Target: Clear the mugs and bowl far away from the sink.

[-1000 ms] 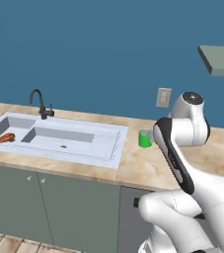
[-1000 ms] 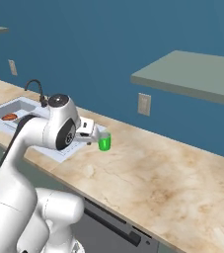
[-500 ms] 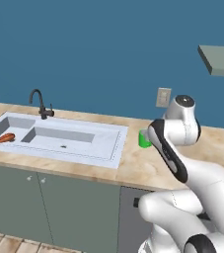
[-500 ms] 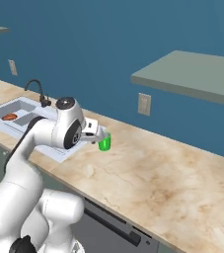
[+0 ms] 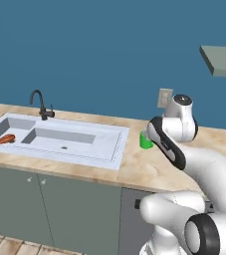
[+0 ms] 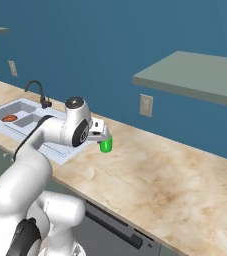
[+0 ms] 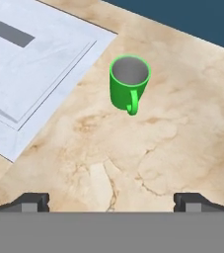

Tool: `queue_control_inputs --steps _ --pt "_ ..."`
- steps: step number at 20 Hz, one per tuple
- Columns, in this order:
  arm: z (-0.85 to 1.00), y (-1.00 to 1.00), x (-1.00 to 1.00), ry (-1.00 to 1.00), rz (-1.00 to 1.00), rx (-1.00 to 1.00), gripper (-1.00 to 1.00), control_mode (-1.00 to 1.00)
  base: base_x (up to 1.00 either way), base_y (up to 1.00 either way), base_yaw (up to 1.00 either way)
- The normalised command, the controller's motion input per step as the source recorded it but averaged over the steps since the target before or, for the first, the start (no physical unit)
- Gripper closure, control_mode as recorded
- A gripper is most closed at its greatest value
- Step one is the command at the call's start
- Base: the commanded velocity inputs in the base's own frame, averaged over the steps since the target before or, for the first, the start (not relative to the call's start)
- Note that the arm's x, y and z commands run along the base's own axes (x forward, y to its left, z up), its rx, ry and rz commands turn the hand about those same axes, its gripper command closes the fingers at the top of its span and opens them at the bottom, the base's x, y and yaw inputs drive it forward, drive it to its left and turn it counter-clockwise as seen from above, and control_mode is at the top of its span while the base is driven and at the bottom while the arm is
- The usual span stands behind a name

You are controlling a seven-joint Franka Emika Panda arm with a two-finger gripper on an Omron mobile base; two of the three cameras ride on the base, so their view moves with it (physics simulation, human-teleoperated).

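A bright green mug point(image 7: 128, 85) stands upright on the beige stone counter point(image 7: 148, 148), just right of the sink point(image 7: 29, 64), with its handle turned toward the hand camera. My gripper point(image 7: 112, 201) hovers above and short of it, open, its dark fingertips point(image 7: 34, 201) set wide apart with nothing between them. From the right base view my gripper point(image 6: 103, 135) hangs just above the mug point(image 6: 105, 145). In the left base view the arm partly covers the mug point(image 5: 144, 141). The pale double-basin sink point(image 5: 104, 149) has a black curved faucet point(image 5: 40, 102). The bowl is out of view.
A small reddish oblong thing point(image 5: 6, 139) lies in the sink's left basin; I cannot tell what it is. A wall outlet point(image 6: 145, 105) sits behind the counter and a grey shelf point(image 6: 195, 75) hangs to the right. Open counter point(image 6: 175, 185) stretches to the right of the mug.
The arm has swung a little to the right, bringing the hand closer over the green mug. The jaws have stayed wide and the mug has not moved.
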Motion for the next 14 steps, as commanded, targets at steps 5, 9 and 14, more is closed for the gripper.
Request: queue_control_inputs --steps 5,9,14 --pt "-0.18 -0.05 0.22 0.0 0.03 0.0 -1.0 -1.0 0.0 0.0 0.0" --pt "-0.2 -0.08 0.12 0.0 0.01 0.0 -1.0 -1.0 0.0 0.0 0.0" --pt "-0.28 0.0 0.13 0.0 0.0 -0.06 -1.0 -1.0 0.0 0.0 0.0"
